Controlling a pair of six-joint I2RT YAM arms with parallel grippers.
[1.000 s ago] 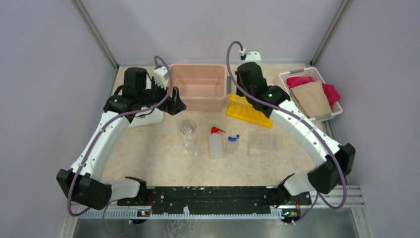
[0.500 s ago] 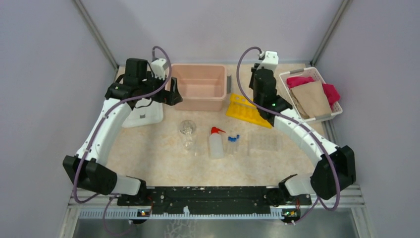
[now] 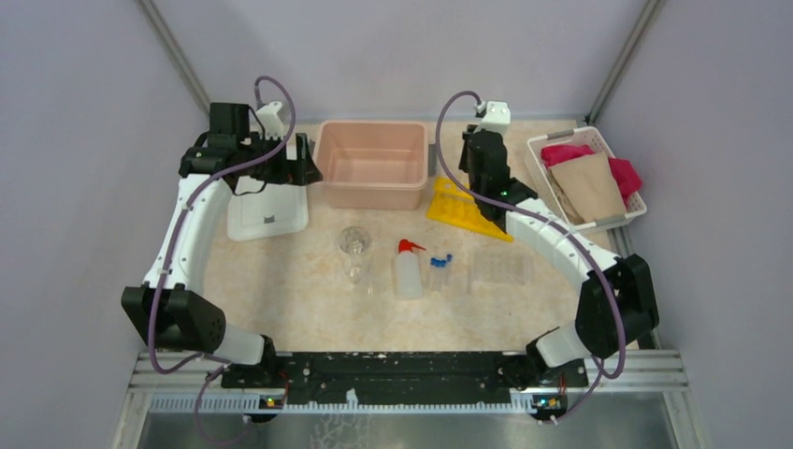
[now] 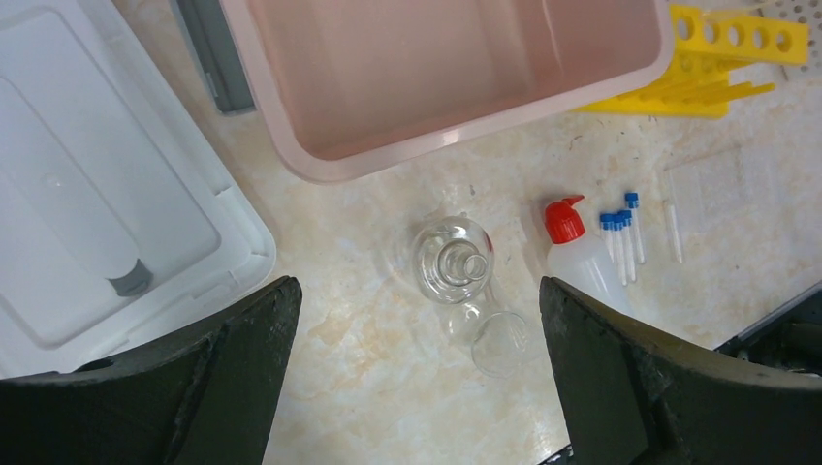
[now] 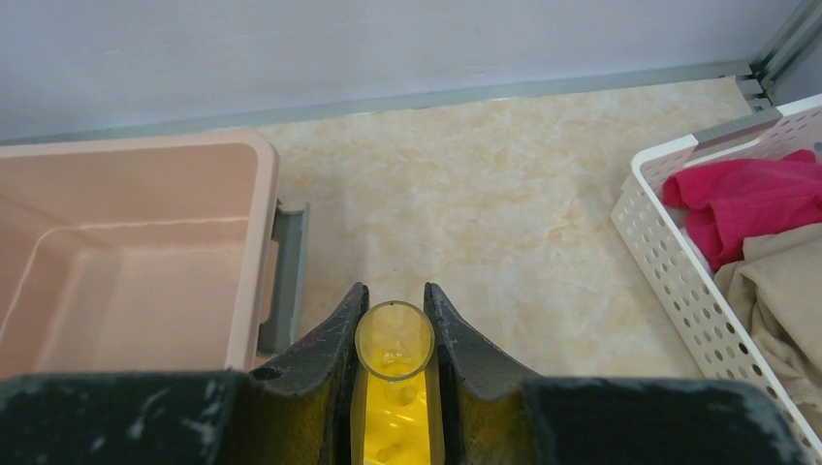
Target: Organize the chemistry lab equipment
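My right gripper (image 5: 394, 295) is shut on a clear open-topped tube (image 5: 394, 341), held over the yellow holed rack (image 3: 465, 211), whose yellow shows between the fingers (image 5: 393, 417). My left gripper (image 4: 417, 387) is open and empty, high above the table near the white lid (image 3: 268, 211). Below it stand a clear glass flask (image 4: 453, 260) and a small clear beaker (image 4: 499, 341). The white squeeze bottle with red nozzle (image 4: 577, 257) lies beside several blue-capped tubes (image 4: 620, 242). In the top view the flask (image 3: 354, 241), bottle (image 3: 407, 271) and tubes (image 3: 439, 269) sit mid-table.
A pink bin (image 3: 372, 185) stands at the back centre, left of the rack. A clear plastic tray (image 3: 500, 269) lies right of the tubes. The white basket (image 3: 598, 220) of pink and tan cloths stands at the back right. Grey walls close in on three sides.
My left arm has swung back and left, from the pink bin's corner to above the white lid. My right wrist swung right, then back a little over the rack.
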